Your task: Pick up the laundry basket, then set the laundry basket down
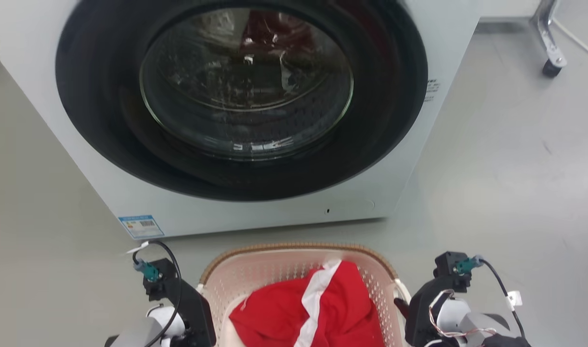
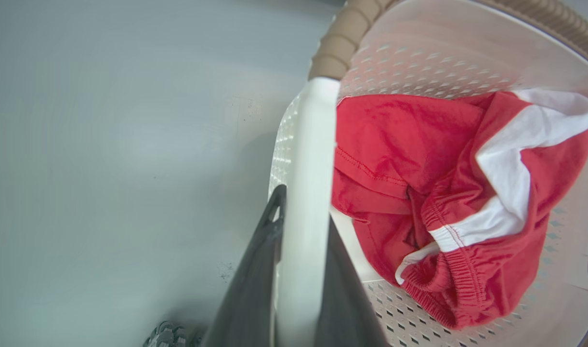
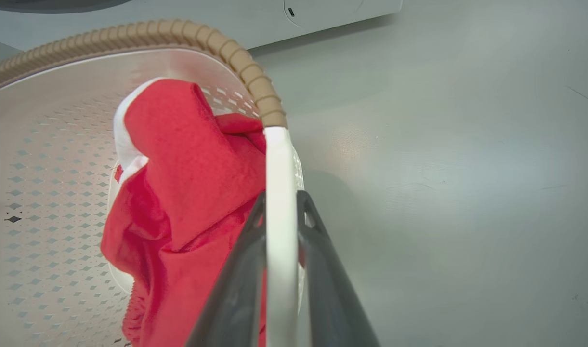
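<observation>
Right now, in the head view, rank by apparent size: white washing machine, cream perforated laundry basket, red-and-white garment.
1. white washing machine
2. cream perforated laundry basket, cropped at the bottom edge
3. red-and-white garment inside it

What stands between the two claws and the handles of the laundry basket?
Nothing visible does. The left claw is shut on the white left handle of the laundry basket, and the right claw on the right handle, a finger on each side. The red garment lies inside the basket, clear of both grips.
</observation>
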### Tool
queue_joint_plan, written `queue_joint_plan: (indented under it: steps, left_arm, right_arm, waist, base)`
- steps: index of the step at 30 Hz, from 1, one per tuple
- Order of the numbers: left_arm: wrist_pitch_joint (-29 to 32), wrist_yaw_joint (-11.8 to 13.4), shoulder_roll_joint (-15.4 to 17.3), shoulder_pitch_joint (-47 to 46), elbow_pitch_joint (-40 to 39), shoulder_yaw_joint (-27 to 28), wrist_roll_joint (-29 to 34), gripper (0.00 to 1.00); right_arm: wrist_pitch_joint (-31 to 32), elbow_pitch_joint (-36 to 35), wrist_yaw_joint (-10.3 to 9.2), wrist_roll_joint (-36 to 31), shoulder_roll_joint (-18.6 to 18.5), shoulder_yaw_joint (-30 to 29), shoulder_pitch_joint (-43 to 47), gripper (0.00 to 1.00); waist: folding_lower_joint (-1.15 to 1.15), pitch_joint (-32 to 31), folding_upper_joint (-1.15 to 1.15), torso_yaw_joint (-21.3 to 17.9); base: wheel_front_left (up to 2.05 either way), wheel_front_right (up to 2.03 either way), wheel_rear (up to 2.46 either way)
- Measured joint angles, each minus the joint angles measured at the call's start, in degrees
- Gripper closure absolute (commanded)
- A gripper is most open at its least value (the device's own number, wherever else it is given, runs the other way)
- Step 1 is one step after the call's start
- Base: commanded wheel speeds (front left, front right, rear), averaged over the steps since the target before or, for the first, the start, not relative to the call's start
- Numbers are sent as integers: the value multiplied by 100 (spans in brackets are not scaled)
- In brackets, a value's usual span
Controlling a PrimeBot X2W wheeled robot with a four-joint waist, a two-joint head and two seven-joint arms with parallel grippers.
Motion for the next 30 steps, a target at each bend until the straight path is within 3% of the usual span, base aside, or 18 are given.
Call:
queue_joint_plan:
  steps: [15,30]
  left_arm:
    - [364,97,1,400,15,18,-190,100]
    - [567,178,2,599,14,-101,-374,100]
  right_arm:
    - [330,-5,0,223,2,153,300,100]
    - [499,-41,0,405,-20,224,375,100]
  waist:
    - [1,-620,0,-11]
    - [1,-736,1,-35]
  base:
    - [0,0,0]
    - [0,0,0]
